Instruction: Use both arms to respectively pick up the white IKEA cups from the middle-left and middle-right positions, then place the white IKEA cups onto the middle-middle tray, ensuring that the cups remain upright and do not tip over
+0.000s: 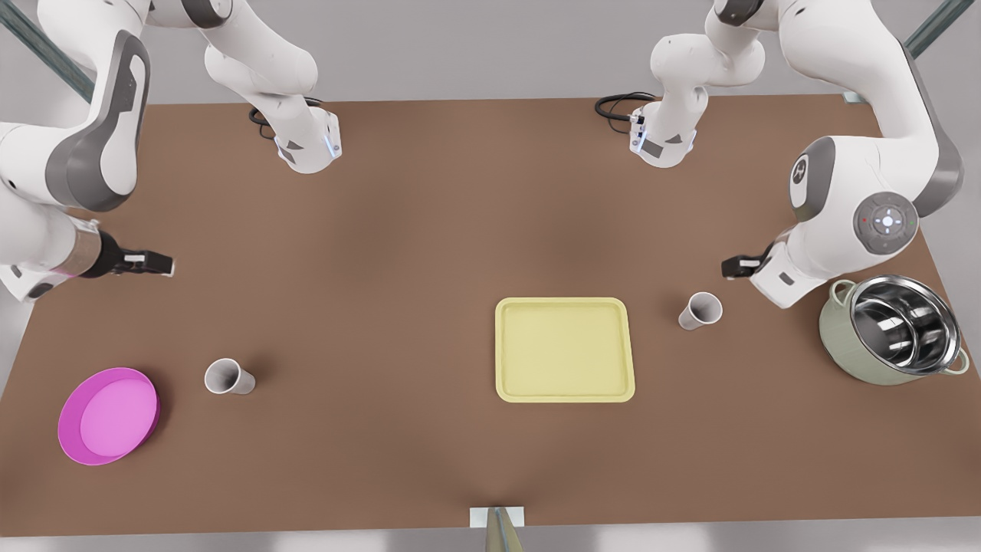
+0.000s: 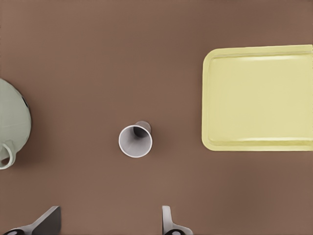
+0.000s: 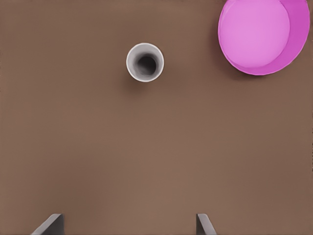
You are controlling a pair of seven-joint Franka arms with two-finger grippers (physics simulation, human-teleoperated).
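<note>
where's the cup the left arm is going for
That white cup stands upright on the table at the front view's right, between the yellow tray and the green pot, apart from both.

Two white arms [image 1: 866,69] with grey joint sections are seen. Black cables [image 1: 617,106] are looped at the bases, where small blue lights glow. A round grey button pad [image 1: 887,221] is carried by one arm. Small dark grippers [image 1: 742,265] are fitted.

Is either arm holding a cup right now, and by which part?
Nothing is held. The left tool hangs open above one cup; the right tool hangs open above the other cup.
</note>
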